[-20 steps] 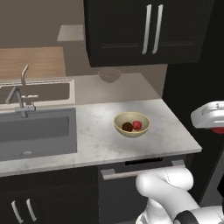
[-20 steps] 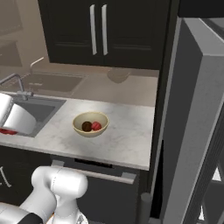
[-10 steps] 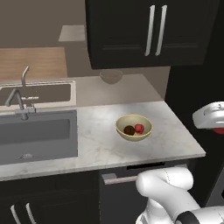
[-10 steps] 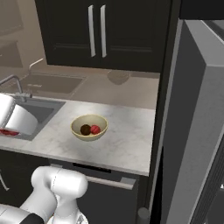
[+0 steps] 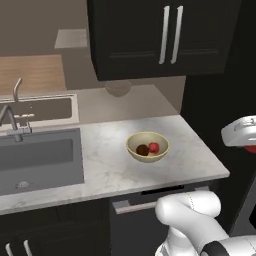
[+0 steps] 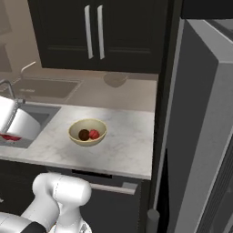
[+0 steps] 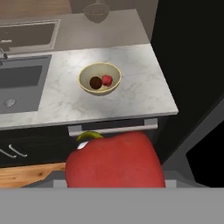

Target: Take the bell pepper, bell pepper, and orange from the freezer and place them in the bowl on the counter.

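My gripper hangs at the right edge of the left base view, off the counter's right end, shut on a glossy red bell pepper. That pepper covers the fingertips in the hand view. The same gripper appears at the left edge of the right base view. The pale-yellow bowl stands on the marbled counter. Inside it lie the dark orange and another red bell pepper. The freezer's thick grey door stands open on the right.
A steel sink with a faucet lies left of the bowl. A duller grey reflection of the bowl shows in the shiny wall behind the counter under dark upper cabinets. A dishwasher below the counter edge stands shut.
The whole picture has drifted a little, so the base has moved slightly. The gripper keeps its hold on the pepper and stays at the same edge of each base view.
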